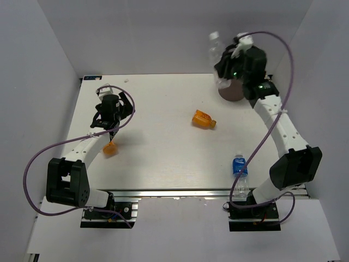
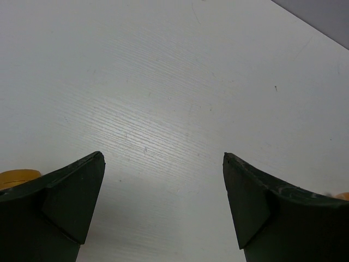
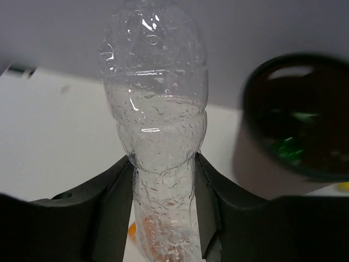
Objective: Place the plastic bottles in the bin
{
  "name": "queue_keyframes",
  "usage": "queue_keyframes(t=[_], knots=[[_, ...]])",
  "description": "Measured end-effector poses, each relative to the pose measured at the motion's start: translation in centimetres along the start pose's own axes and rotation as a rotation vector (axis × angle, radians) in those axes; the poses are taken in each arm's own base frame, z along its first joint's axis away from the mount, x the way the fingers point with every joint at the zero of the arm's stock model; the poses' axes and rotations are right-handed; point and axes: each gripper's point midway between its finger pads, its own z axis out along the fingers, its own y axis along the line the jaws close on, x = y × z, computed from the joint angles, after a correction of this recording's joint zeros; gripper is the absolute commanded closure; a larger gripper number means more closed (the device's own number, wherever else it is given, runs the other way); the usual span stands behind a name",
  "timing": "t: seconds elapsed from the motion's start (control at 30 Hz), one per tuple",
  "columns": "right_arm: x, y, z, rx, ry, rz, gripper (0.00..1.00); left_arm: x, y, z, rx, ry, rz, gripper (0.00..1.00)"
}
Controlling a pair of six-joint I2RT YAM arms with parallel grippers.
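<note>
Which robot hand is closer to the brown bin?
Right. The right gripper, shut on the clear bottle, is just beside the bin. The left gripper hangs open over the left side of the table, far from it.

clear bottle (image 3: 155, 109) aloft by bin (image 3: 252, 159); orange bottle (image 1: 204, 119), blue-labelled bottle (image 1: 239, 166) apart

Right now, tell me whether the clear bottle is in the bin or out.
Out. The right gripper is shut on the clear bottle, which is beside the bin, not inside it.
</note>
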Motion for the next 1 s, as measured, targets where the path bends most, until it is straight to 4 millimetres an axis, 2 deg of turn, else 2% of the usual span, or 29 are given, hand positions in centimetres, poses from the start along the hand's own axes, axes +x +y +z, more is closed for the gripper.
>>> queue_keyframes(t=[0.03, 0.07, 0.13, 0.2, 0.27, 0.33, 0.37, 0.4, 0.43, 0.53, 0.57, 0.6, 0.67, 0.77, 0.83, 0.9, 1.0], knots=[[-2.0, -2.1, 0.1, 0.050, -0.066, 0.003, 0.59, 0.0, 0.1, 0.0, -0.005, -0.003, 0.000, 0.02], [-3.9, -4.5, 0.1, 0.114, -0.135, 0.006, 0.61, -0.1, 0.2, 0.0, -0.010, -0.006, 0.000, 0.02], [-6.2, -8.7, 0.1, 0.227, -0.221, 0.008, 0.64, -0.2, 0.3, 0.0, -0.017, -0.011, 0.000, 0.02], [-8.0, -11.6, 1.0, 0.302, -0.283, 0.005, 0.66, -0.3, 0.4, 0.0, -0.021, -0.015, -0.001, 0.02], [-9.2, -13.6, 2.8, 0.341, -0.318, 0.003, 0.67, -0.3, 0.4, 0.0, -0.024, -0.016, -0.001, 0.02], [-9.7, -15.5, 5.1, 0.361, -0.346, 0.005, 0.64, -0.3, 0.4, 0.0, -0.025, -0.017, -0.001, 0.02], [-9.6, -16.2, 6.3, 0.364, -0.350, 0.007, 0.59, -0.4, 0.5, 0.0, -0.026, -0.018, -0.001, 0.02], [-9.1, -17.0, 7.5, 0.369, -0.346, 0.009, 0.59, -0.4, 0.5, 0.0, -0.027, -0.019, -0.001, 0.02], [-8.5, -17.8, 8.7, 0.376, -0.339, 0.012, 0.59, -0.4, 0.5, 0.0, -0.028, -0.020, -0.001, 0.02], [-5.3, -20.0, 11.5, 0.404, -0.285, 0.028, 0.44, -0.5, 0.6, 0.0, -0.037, -0.025, -0.001, 0.02], [-4.1, -20.4, 12.1, 0.411, -0.260, 0.035, 0.24, -0.5, 0.7, 0.0, -0.039, -0.026, -0.001, 0.02], [-3.2, -20.7, 12.3, 0.419, -0.239, 0.043, 0.16, -0.5, 0.7, 0.0, -0.042, -0.027, -0.001, 0.02], [-1.9, -21.2, 12.3, 0.434, -0.205, 0.046, 0.11, -0.5, 0.8, 0.0, -0.047, -0.029, -0.001, 0.02], [-2.4, -21.0, 11.6, 0.438, -0.197, 0.029, 0.11, -0.6, 1.0, 0.0, -0.054, -0.033, 0.003, 0.02], [-3.8, -20.0, 10.4, 0.409, -0.197, 0.013, 0.11, -0.7, 1.1, 0.0, -0.059, -0.036, 0.003, 0.02], [-5.6, -18.0, 8.6, 0.339, -0.198, -0.031, 0.11, -0.7, 1.1, 0.0, -0.061, -0.037, 0.003, 0.02], [-7.8, -13.1, 4.9, 0.163, -0.177, -0.145, 0.11, -0.7, 1.1, 0.0, -0.059, -0.036, 0.002, 0.02]])
